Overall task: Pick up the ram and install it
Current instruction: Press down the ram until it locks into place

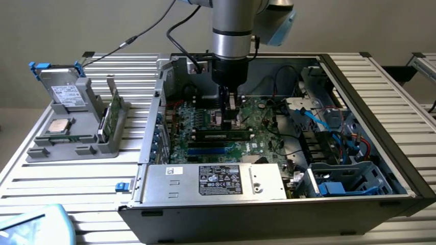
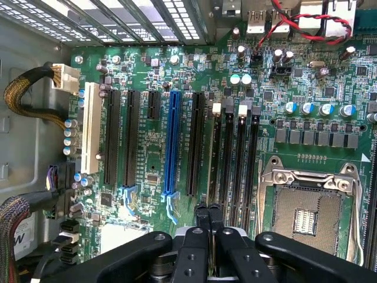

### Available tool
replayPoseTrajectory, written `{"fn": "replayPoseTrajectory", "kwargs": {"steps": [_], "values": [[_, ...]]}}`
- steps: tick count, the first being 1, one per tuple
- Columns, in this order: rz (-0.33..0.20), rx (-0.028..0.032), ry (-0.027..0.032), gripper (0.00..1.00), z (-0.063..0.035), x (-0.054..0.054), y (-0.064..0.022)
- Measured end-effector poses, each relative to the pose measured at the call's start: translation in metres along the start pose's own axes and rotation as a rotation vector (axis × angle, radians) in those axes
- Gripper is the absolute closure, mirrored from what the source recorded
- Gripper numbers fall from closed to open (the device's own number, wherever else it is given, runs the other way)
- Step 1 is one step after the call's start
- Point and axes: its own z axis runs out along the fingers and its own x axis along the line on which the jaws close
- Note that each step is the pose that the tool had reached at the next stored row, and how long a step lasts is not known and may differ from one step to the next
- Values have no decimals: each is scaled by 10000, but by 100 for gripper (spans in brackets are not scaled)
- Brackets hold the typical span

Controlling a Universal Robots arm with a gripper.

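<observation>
Pincer (image 2: 207,212) closed over ram (image 1: 220,136) in motherboard (image 2: 147,88); cables (image 1: 327,120) nearby.

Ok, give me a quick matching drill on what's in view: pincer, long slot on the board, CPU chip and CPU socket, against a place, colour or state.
1 pincer
2 long slot
3 CPU chip
4 CPU socket

A blue
B in the grey holder outside the case
C shut, over the memory slots
D empty

Pairs: 1-C, 2-A, 3-B, 4-D
</observation>
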Motion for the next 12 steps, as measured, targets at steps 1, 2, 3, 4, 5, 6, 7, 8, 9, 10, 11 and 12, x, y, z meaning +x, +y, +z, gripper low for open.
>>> {"fn": "replayPoseTrajectory", "kwargs": {"steps": [1, 2, 3, 4, 5, 6, 7, 8, 9, 10, 11, 12], "values": [[0, 0, 1, 90, 0, 0, 0], [0, 0, 0, 90, 0, 0, 0], [0, 0, 0, 90, 0, 0, 0], [0, 0, 0, 90, 0, 0, 0], [0, 0, 0, 90, 0, 0, 0], [1, 0, 0, 90, 0, 0, 0], [0, 0, 0, 90, 0, 0, 0], [0, 0, 0, 90, 0, 0, -1], [0, -1, 1, 90, 0, 3, -6], [1, -2, -2, 90, 0, 9, -23], [0, -1, -9, 90, 1, 18, -47], [1, 0, -20, 90, 4, 27, -72]]}}
